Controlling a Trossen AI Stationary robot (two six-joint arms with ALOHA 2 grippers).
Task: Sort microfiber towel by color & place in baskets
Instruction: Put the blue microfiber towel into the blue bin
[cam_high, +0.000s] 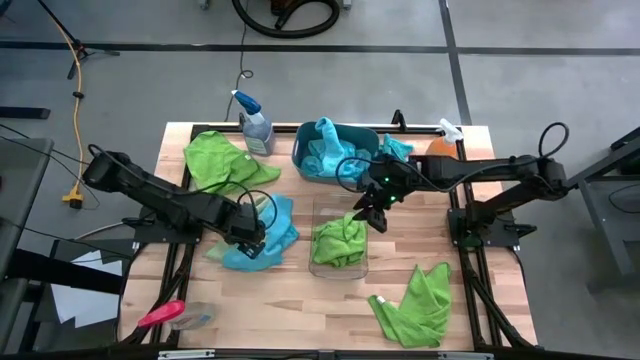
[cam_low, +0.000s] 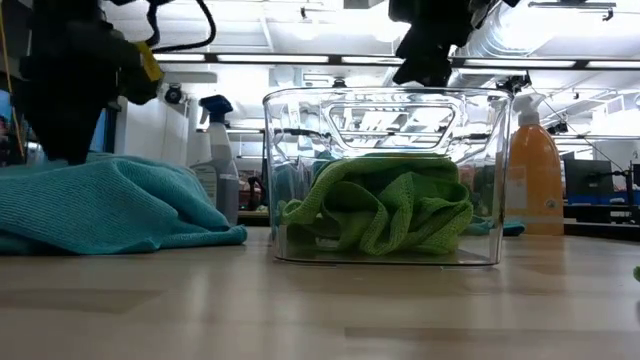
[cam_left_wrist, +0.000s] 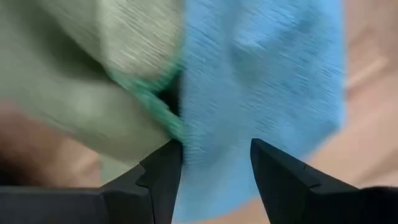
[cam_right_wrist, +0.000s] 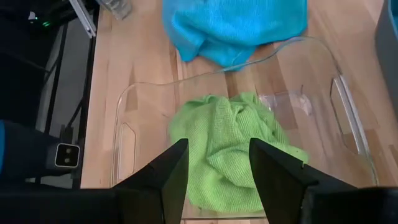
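Observation:
My left gripper (cam_high: 252, 240) is open, low over a turquoise towel (cam_high: 278, 232) that lies bunched on the table left of the clear bin (cam_high: 318, 212). In the left wrist view (cam_left_wrist: 214, 149) its fingers straddle the blue cloth (cam_left_wrist: 261, 81) beside a green cloth edge (cam_left_wrist: 81, 81). My right gripper (cam_high: 368, 215) is open and empty above the clear bin's far end (cam_right_wrist: 323, 68), over the lime green towel (cam_right_wrist: 224, 143) crumpled on the bin's floor. The teal tub (cam_high: 303, 150) at the far side holds blue towels (cam_high: 325, 145). My left gripper's open fingertips (cam_left_wrist: 165, 165) are right at the blue towel's surface, pointing down from above; I cannot tell whether they touch it. The towel lies on the table.
A green towel (cam_high: 222, 160) lies at the far left and another (cam_high: 415, 305) at the near right. A spray bottle (cam_high: 256, 128) and an orange bottle (cam_high: 445, 145) stand by the tub. A red-handled tool (cam_high: 162, 315) lies at the near left.

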